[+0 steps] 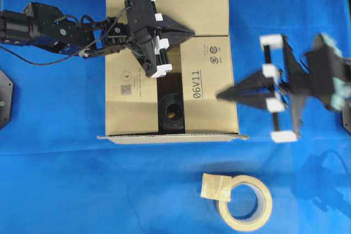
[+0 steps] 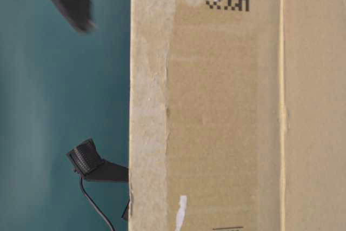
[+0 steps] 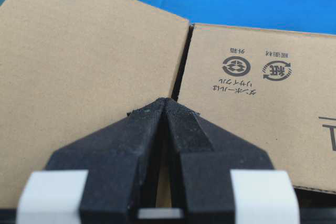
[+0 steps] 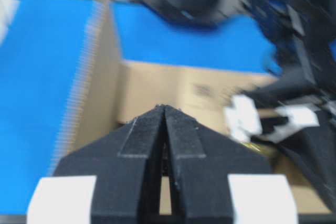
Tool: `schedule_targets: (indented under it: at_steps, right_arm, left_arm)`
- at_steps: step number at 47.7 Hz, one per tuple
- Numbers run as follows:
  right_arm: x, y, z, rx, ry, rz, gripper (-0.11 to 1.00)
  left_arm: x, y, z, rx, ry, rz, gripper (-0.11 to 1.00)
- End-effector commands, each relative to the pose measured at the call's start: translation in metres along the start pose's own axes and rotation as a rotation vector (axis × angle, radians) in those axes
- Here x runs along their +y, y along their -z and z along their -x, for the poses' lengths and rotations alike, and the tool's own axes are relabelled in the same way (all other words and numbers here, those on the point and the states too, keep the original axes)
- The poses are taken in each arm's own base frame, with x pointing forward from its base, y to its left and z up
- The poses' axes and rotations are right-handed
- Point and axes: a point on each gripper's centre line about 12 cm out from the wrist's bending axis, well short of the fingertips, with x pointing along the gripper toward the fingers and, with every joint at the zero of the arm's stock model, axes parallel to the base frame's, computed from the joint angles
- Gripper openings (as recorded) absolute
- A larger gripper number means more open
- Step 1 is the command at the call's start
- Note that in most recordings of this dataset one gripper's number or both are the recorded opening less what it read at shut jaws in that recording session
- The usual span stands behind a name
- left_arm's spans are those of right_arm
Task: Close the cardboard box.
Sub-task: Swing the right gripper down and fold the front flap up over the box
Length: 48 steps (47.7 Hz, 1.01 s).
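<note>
The cardboard box (image 1: pixel 134 80) stands in the middle of the blue table. Its far flap and both side flaps lie folded down. The near flap (image 1: pixel 173 136) stands upright, seen edge-on. A gap between the side flaps shows a black object (image 1: pixel 172 110) inside. My left gripper (image 1: pixel 191 31) is shut and empty, tips over the seam (image 3: pixel 181 61) between the far flap and the right flap (image 3: pixel 262 103). My right gripper (image 1: pixel 219 96) is shut, empty and blurred, its tips just over the right flap's outer edge. Both also show in their wrist views: left gripper (image 3: pixel 165 99), right gripper (image 4: pixel 164 107).
A beige tape roll (image 1: pixel 245 204) with a loose tape tab lies on the blue cloth in front of the box. The box wall (image 2: pixel 238 112) fills the table-level view, with a small black device on a cable (image 2: pixel 85 158) beside it.
</note>
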Motion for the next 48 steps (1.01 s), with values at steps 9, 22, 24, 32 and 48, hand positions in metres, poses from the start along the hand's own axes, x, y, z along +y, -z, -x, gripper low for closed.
schedule_targets:
  at_steps: [9, 22, 24, 32, 48]
  right_arm:
    - [0.059, 0.000, 0.015, -0.027, -0.199, 0.029, 0.00]
    - [0.068, 0.047, 0.001, 0.112, -0.221, 0.053, 0.00]
    - [0.068, 0.050, -0.001, 0.115, -0.219, 0.053, 0.00]
    - [0.068, 0.051, -0.003, 0.113, -0.217, 0.056, 0.00]
    - [0.022, 0.041, -0.004, 0.086, -0.071, 0.020, 0.00]
  left_arm:
    - [-0.006, -0.003, 0.002, -0.005, 0.012, -0.002, 0.00]
    - [-0.008, -0.002, 0.003, -0.004, 0.017, -0.001, 0.00]
    - [-0.008, -0.002, 0.003, -0.004, 0.017, -0.001, 0.00]
    - [-0.009, -0.002, 0.003, -0.003, 0.020, -0.002, 0.00]
    - [-0.011, -0.002, 0.003, -0.003, 0.023, -0.003, 0.00]
